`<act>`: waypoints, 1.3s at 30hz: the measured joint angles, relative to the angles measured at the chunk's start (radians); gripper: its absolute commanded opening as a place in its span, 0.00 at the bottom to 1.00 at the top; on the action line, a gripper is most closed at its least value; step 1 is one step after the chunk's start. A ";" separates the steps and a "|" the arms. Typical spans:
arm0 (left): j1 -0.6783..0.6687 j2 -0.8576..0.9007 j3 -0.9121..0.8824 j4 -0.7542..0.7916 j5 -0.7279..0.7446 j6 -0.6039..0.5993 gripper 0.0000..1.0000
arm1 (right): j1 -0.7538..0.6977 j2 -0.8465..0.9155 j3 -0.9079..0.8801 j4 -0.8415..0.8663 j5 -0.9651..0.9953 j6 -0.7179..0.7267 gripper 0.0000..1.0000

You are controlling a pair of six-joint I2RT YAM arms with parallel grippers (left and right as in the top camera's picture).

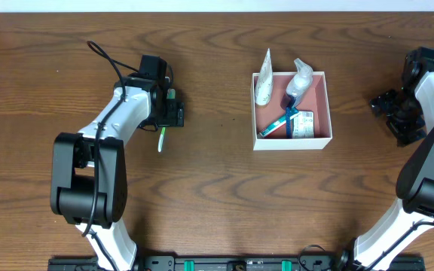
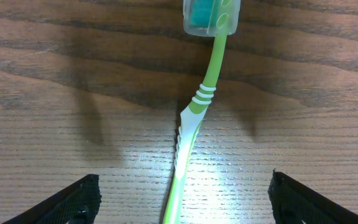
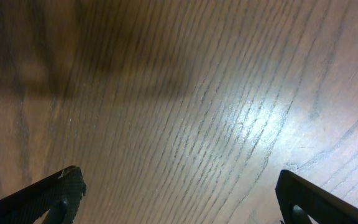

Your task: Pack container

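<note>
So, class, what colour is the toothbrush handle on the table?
Toothbrush handle: green and white; left wrist view.

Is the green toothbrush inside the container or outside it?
Outside. The green toothbrush lies on the table between the open jaws of the left gripper, well apart from the container.

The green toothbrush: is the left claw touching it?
Apart. The left wrist view shows the left gripper open astride the green toothbrush, with bare table showing between it and each finger.
</note>
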 measured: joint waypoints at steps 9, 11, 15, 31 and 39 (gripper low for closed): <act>0.000 0.000 -0.008 0.035 0.000 0.000 0.87 | 0.000 0.000 0.000 0.000 0.000 0.000 0.99; 0.000 0.000 -0.013 0.041 0.000 0.000 0.87 | 0.000 0.000 0.000 0.000 0.000 0.000 0.99; 0.000 0.000 -0.019 0.043 0.000 0.000 0.87 | 0.000 0.000 0.000 0.000 0.000 0.000 0.99; 0.000 0.000 -0.026 0.042 -0.001 0.000 0.87 | 0.000 0.000 0.000 0.000 0.000 0.000 0.99; 0.000 0.000 -0.028 0.042 -0.001 0.000 0.87 | 0.000 0.000 0.000 0.000 0.000 0.000 0.99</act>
